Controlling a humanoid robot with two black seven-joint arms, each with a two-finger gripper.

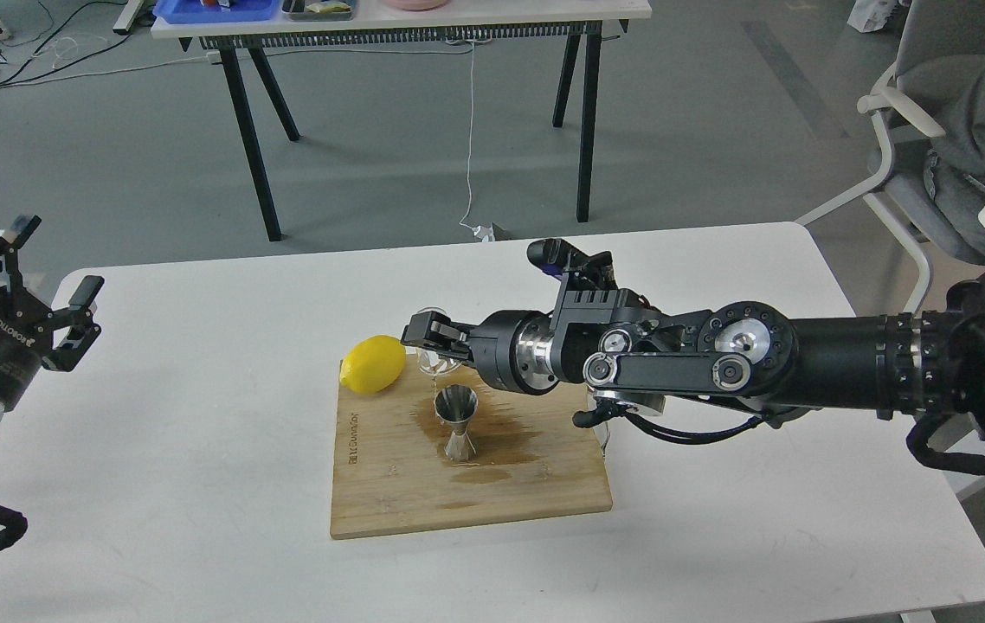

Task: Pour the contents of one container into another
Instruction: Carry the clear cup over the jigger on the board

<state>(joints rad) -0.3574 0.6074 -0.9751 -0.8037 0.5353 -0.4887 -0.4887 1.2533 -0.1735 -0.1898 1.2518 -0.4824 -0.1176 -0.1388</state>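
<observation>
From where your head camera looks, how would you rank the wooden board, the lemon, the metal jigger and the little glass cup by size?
1. Bamboo board, by far the largest.
2. Lemon.
3. Steel jigger.
4. Glass cup, though my right pincer hides part of it, so jigger versus cup is unsure.

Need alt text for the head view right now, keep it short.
Right tool holds a tipped glass cup above a steel jigger standing on a wet, stained cutting board beside a lemon. Left tool hangs open, away at the table's left edge.

Tipped clear glass cup (430,344) above upright jigger (456,421)
</observation>
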